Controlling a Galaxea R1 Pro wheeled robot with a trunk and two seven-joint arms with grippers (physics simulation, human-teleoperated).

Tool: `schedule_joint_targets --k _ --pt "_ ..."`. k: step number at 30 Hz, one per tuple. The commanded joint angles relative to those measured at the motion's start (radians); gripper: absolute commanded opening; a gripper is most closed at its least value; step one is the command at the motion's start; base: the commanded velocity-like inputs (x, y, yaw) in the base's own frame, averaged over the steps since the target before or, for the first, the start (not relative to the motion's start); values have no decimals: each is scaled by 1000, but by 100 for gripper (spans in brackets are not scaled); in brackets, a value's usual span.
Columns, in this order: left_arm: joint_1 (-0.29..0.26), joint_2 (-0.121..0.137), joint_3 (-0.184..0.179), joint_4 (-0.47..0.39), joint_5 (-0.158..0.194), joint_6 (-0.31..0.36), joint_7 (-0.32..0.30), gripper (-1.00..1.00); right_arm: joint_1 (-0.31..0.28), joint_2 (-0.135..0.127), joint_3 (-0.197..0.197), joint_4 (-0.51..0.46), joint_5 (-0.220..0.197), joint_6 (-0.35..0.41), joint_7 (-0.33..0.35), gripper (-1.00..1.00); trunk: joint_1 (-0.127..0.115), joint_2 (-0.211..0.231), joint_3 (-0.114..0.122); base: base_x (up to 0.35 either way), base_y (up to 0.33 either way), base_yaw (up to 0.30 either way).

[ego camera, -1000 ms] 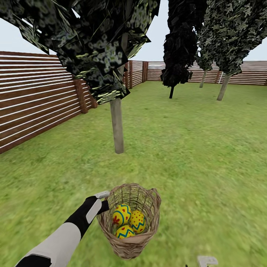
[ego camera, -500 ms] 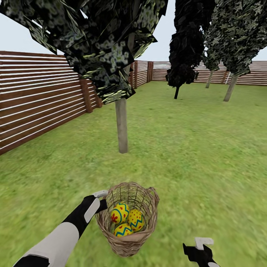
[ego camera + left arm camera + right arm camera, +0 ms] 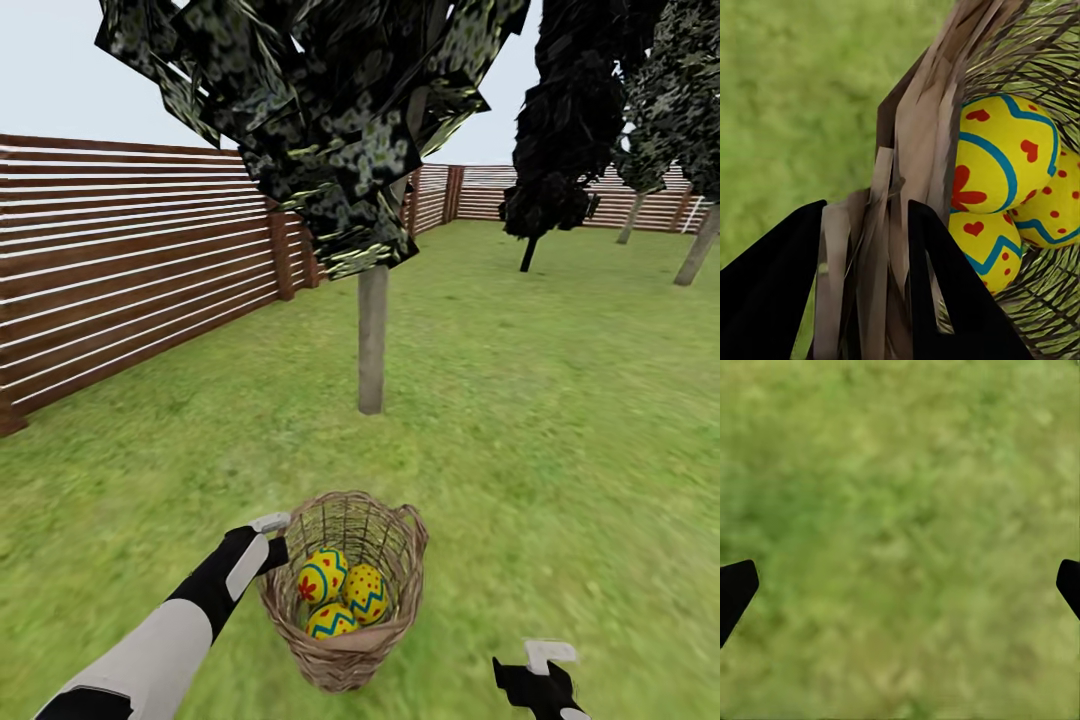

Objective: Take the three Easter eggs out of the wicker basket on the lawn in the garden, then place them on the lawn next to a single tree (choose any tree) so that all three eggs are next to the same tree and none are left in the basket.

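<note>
Green lawn [image 3: 560, 400] spreads across the garden, bounded on the left and at the far side by a brown slatted fence [image 3: 130, 270] under a pale sky. Near the robot, the left end effector [image 3: 866, 262] is clamped on the braided rim of the wicker basket [image 3: 345, 655], one dark finger [image 3: 765, 292] outside the weave and the other inside it. The basket hangs upright from that grip at the near centre of the head view, and the three Easter eggs [image 3: 340, 592] lie together inside it, yellow with blue zigzag bands and red marks, touching one another. The right end effector [image 3: 900, 585] hovers to the right of the basket, apart from it, its fingers spread wide with nothing but grass between them. Beyond the basket stands the tree [image 3: 371, 340], its pale straight trunk rising into a blocky dark canopy. Further right and farther off stand a slim black tree [image 3: 560, 150] and more pale-trunked trees [image 3: 695, 250] near the far fence.
</note>
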Motion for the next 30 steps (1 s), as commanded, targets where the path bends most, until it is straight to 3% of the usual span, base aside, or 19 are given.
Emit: schedule_joint_targets --k 1,15,30 --pt "-1 1 -6 -2 13 0 10 -100 0 0 -5 0 2 -4 1 100 0 0 -1 243 0 285" --pt "-1 2 -6 -9 13 0 10 -100 0 0 -5 2 2 -5 1 100 0 0 -1 304 0 267" --pt "-1 2 -7 -11 12 0 10 -100 0 -1 -5 3 1 -7 2 100 0 0 -1 326 0 6"
